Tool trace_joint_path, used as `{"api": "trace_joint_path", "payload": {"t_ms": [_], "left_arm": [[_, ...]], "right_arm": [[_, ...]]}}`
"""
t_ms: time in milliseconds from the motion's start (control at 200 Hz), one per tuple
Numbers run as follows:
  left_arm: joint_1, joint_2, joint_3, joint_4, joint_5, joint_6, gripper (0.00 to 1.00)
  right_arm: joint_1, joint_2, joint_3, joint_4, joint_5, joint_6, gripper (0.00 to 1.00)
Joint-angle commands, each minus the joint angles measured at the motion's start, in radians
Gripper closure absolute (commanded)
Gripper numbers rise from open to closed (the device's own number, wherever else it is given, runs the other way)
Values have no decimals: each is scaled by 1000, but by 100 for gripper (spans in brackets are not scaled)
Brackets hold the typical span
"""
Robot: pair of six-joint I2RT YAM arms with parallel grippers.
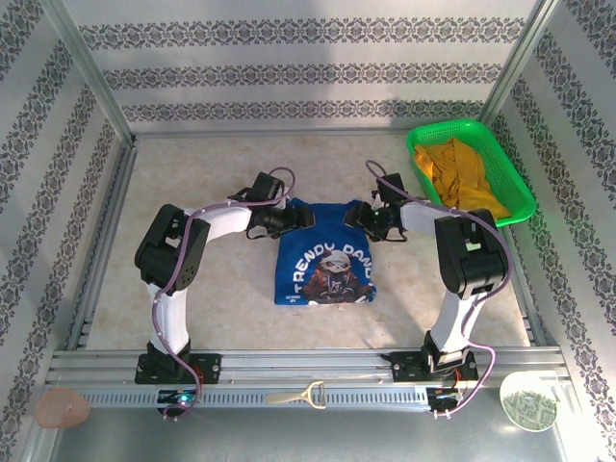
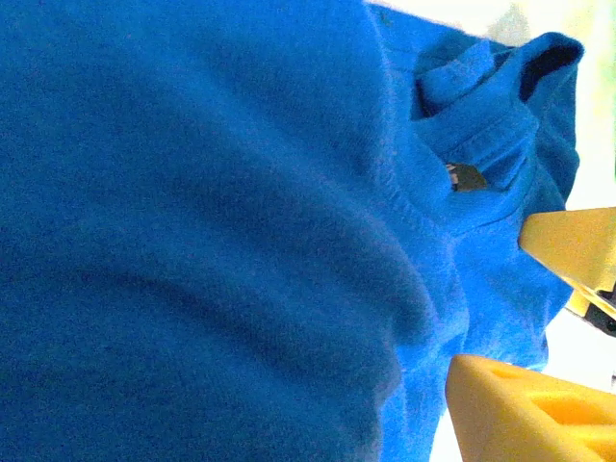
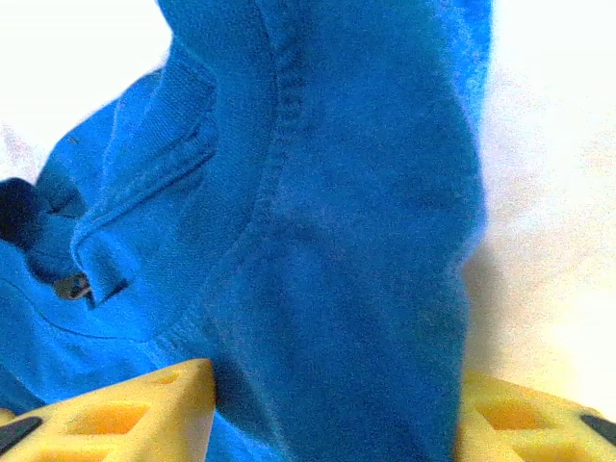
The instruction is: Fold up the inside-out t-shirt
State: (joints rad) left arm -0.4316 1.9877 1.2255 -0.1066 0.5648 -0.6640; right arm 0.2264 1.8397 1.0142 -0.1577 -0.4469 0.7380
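The inside-out t-shirt (image 1: 325, 265) lies flat mid-table, royal blue, its white lettering and panda print facing up, sleeves tucked in. My left gripper (image 1: 289, 219) sits at its far left shoulder and my right gripper (image 1: 365, 219) at the far right shoulder. In the left wrist view blue cloth (image 2: 212, 221) fills most of the picture. Both yellow fingers show beside the collar and its label (image 2: 467, 176), so the jaws stand wide. My right gripper (image 3: 332, 409) straddles a thick fold of the shirt (image 3: 356, 221), yellow fingers (image 3: 125, 409) wide apart either side.
A green basket (image 1: 520, 188) holding a mustard-yellow garment (image 1: 462, 168) stands at the back right. On the near rail lie a pale peeler-like tool (image 1: 298, 395), a pinkish lump (image 1: 63, 409) and a round plate (image 1: 527, 401). Patterned walls and metal posts enclose the table.
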Motion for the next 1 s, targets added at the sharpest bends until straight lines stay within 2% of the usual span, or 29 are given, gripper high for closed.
{"api": "trace_joint_path", "payload": {"t_ms": [0, 195, 305, 470, 605, 704, 794, 869, 944, 994], "left_arm": [[9, 7, -32, 55, 4, -19, 23], [46, 0, -73, 107, 18, -35, 24], [53, 17, -74, 117, 33, -36, 27], [54, 13, -85, 126, 35, -37, 27], [56, 8, -94, 127, 40, -33, 31], [57, 5, -101, 131, 41, -33, 31], [57, 16, -104, 148, 46, -39, 34], [57, 33, -98, 170, 57, -51, 46], [56, 42, -90, 189, 65, -63, 56], [57, 42, -90, 200, 63, -66, 62]], "right_arm": [[42, 3, -49, 175, -50, 24, 45], [30, 63, -46, 249, -112, 62, 37], [22, 87, -65, 346, -149, 113, 47], [28, 41, -90, 345, -129, 110, 48], [36, 27, -115, 361, -113, 131, 59], [49, 4, -132, 351, -80, 127, 61], [47, 35, -123, 352, -83, 132, 56], [47, 63, -111, 359, -95, 138, 75], [47, 61, -113, 361, -103, 138, 82], [44, 55, -116, 360, -113, 135, 93]]}}
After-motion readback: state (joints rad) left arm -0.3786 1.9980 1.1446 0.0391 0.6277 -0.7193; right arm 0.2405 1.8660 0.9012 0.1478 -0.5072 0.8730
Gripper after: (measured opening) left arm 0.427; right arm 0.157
